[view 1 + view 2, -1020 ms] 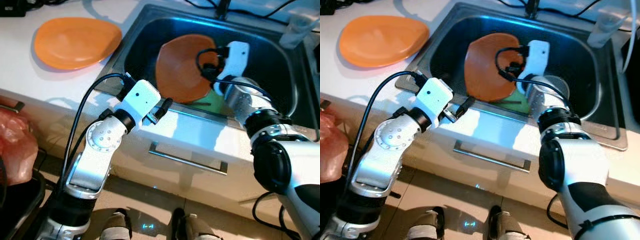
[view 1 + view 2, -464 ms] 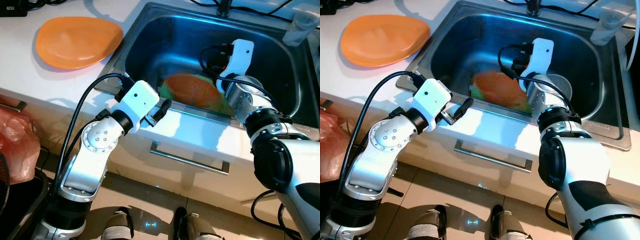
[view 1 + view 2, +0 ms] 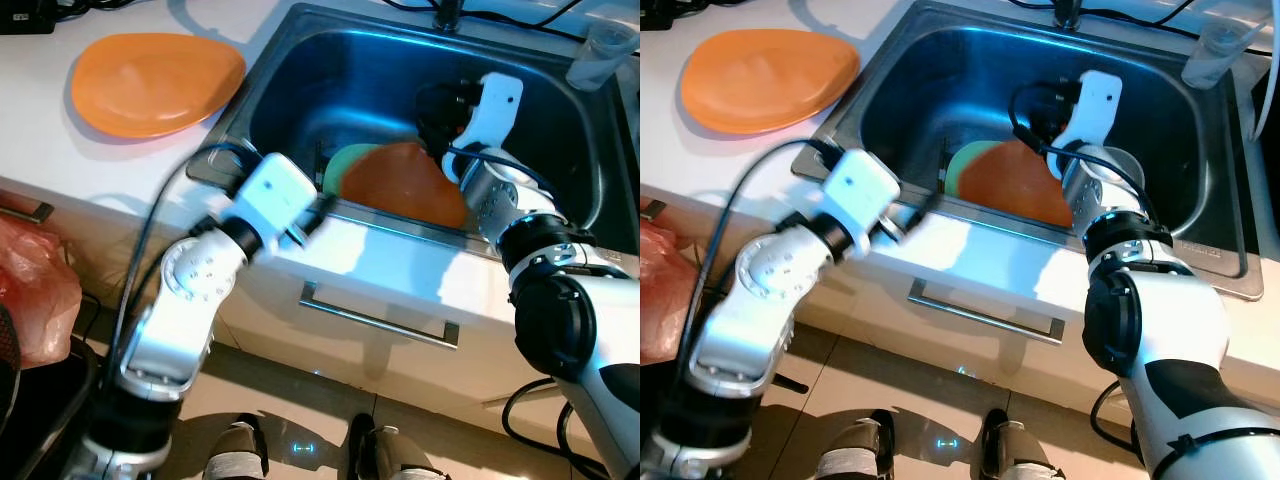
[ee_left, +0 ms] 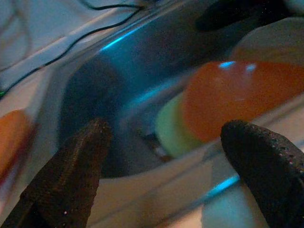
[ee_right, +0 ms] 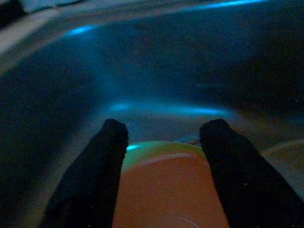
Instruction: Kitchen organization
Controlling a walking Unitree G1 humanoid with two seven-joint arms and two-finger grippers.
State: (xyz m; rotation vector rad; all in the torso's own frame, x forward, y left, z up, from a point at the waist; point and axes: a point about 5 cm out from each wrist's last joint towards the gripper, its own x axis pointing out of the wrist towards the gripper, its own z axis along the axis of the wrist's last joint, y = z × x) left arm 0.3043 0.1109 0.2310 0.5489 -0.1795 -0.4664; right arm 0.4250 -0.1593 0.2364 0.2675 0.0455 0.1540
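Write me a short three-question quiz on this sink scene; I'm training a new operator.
1. True or false: the orange plate in the sink lies partly over a green plate.
2. Where is the second orange plate? A) in the sink B) on the counter C) on the floor
3. Fill in: the right tool has its fingers ____ over the plates.

Key: 1 true; 2 B; 3 open.

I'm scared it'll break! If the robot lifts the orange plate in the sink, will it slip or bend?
The orange plate looks rigid and smooth, so probably it won't bend. It lies on a green plate, so it may slide.
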